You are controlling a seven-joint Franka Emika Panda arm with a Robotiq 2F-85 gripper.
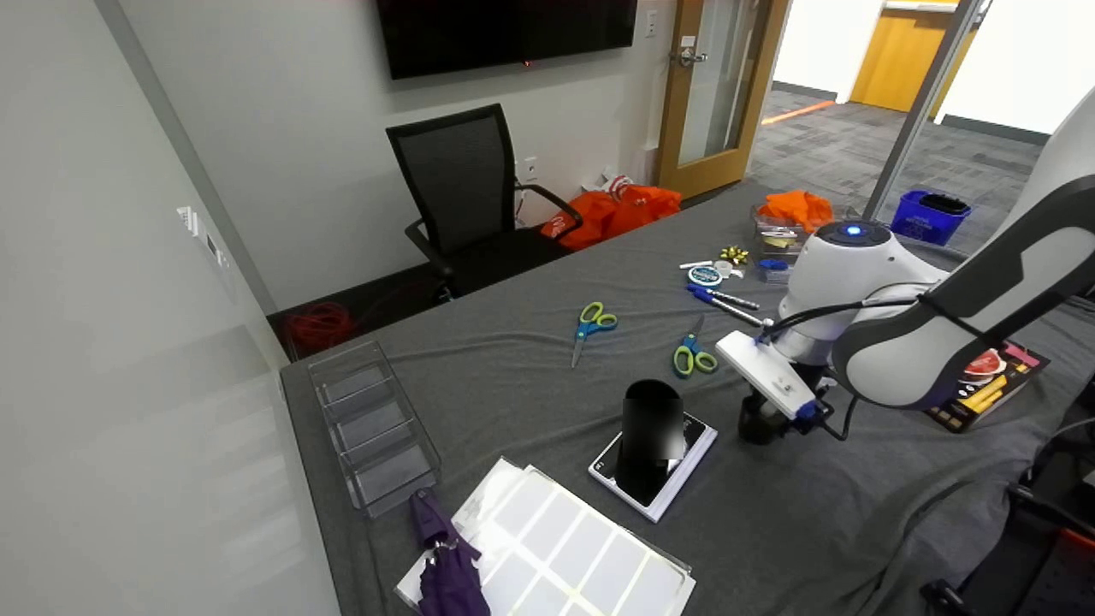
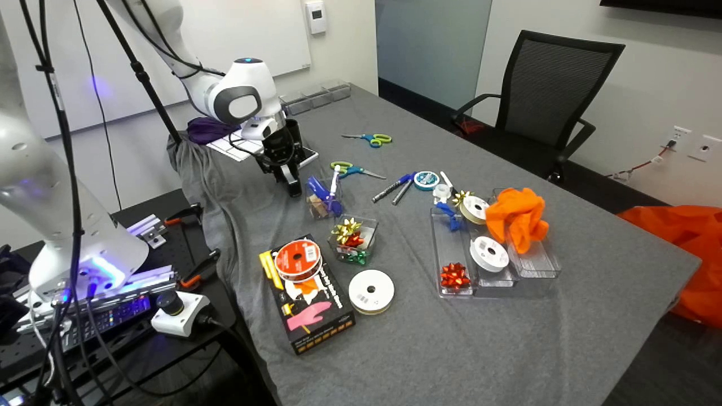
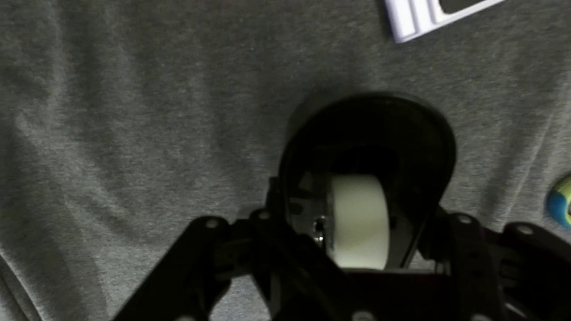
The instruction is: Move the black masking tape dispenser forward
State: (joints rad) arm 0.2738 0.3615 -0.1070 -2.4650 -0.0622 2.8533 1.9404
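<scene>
The dispenser [image 3: 401, 147], black, is held by the gripper [image 3: 357, 211] at the grey cloth [image 3: 156, 133]; whether its base touches the cloth cannot be told. The fingers [image 3: 464, 245] are closed upon it, one against each long side, standing apart by its breadth.

In the wrist view the long axis runs nearly upright. The rounded end [image 3: 379, 100] points to the top of the view; the outline tapers toward the bottom, where the gripper covers the rest. A pale roll [image 3: 361, 223] of tape sits inside on edge, its rim lying along the same axis.

In an exterior view the rounded end [image 1: 757, 423] shows beneath the gripper, on the side toward the white box [image 1: 684, 477]; most of the length is hidden. The opposite end [image 2: 293, 186] projects from under the gripper in an exterior view, directed at the lower edge of that view and slightly to the right.

Surroundings: the white box lies near the rounded end, apart from it, and bears an upright black holder [image 1: 652, 423]. The nearer scissors [image 1: 691, 345] lie near the dispenser. Markers [image 2: 392, 189] rest on the cloth, well apart from it. A glove box [image 2: 333, 310] carries a red spool [image 2: 298, 259], with a white spool [image 2: 359, 293] just beside. A purple umbrella [image 1: 449, 582] lies across white sheets [image 1: 556, 539].
</scene>
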